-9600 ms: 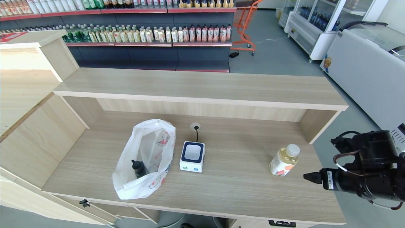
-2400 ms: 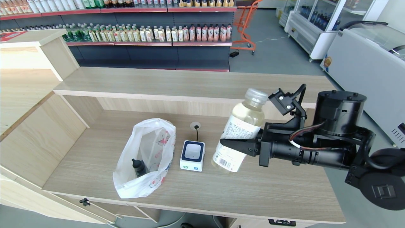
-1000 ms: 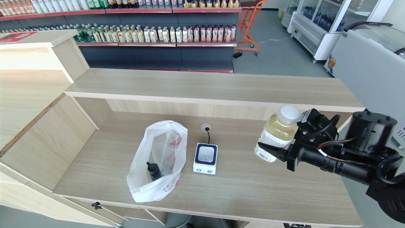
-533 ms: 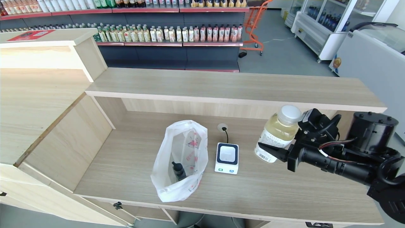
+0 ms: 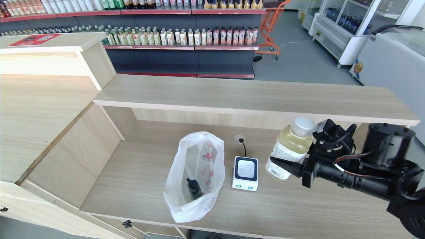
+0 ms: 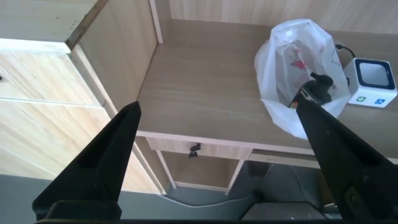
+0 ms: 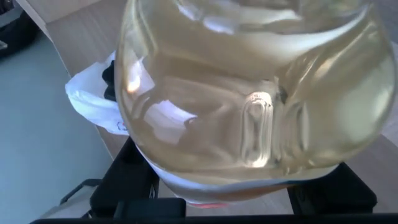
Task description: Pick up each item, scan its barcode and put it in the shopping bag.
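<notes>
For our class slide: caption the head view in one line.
Right tool holds a drink bottle near the scanner; shopping bag open on the counter.

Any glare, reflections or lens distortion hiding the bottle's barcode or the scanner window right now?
Head view: even light, no glare on the bottle label; barcode visible near its base; scanner window has a pale sheen; counter edges look nearly straight. Right wrist view: bright reflections streak the bottle's clear wall. Left wrist view: left gripper fingers show as dark silhouettes; shopping bag evenly lit.
</notes>
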You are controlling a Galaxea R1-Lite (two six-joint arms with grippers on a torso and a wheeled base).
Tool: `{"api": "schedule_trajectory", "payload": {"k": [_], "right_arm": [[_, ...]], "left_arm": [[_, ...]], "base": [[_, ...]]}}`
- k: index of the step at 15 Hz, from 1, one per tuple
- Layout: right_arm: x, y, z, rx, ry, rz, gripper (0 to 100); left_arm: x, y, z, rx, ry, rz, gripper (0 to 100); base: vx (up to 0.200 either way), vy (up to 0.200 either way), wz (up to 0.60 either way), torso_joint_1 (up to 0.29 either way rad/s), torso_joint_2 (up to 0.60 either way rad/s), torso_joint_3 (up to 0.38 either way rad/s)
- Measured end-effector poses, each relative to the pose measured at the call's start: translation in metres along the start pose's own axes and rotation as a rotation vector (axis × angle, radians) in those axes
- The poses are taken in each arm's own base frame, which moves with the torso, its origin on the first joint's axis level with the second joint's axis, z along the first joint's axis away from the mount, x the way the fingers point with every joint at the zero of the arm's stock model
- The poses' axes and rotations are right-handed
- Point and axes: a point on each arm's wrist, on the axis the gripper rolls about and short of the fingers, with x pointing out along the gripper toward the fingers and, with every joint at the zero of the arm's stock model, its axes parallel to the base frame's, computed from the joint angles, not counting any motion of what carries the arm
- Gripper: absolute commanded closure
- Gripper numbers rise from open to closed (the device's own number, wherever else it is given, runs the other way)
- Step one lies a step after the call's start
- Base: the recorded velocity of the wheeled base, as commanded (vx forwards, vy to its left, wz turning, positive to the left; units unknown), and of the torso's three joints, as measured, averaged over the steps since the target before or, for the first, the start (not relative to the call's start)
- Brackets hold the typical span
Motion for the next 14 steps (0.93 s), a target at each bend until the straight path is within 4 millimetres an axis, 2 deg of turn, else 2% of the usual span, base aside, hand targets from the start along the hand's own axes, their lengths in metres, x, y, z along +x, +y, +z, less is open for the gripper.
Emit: {"api": "schedule_trajectory", "payload": {"k": [2, 8, 14], "right_arm": [[-0.003, 0.004, -0.004, 0.037, 0.009, 0.026, 100], [-0.015, 0.025, -0.039, 0.103, 0.143, 0.097, 100], [0.009, 0.019, -0.054, -0.006, 0.151, 0.113, 100]], "left_arm": [[0.000, 0.000, 0.000, 0.000, 0.000, 0.000, 0], [0.000, 0.000, 0.000, 0.000, 0.000, -0.001, 0], [0.000, 0.000, 0.000, 0.000, 0.000, 0.000, 0]], "base": [[0.200, 0.000, 0.00, 0.010, 0.00, 0.002], [0.000, 0.000, 0.00, 0.000, 0.00, 0.000], [0.000, 0.000, 0.00, 0.000, 0.00, 0.000]]}}
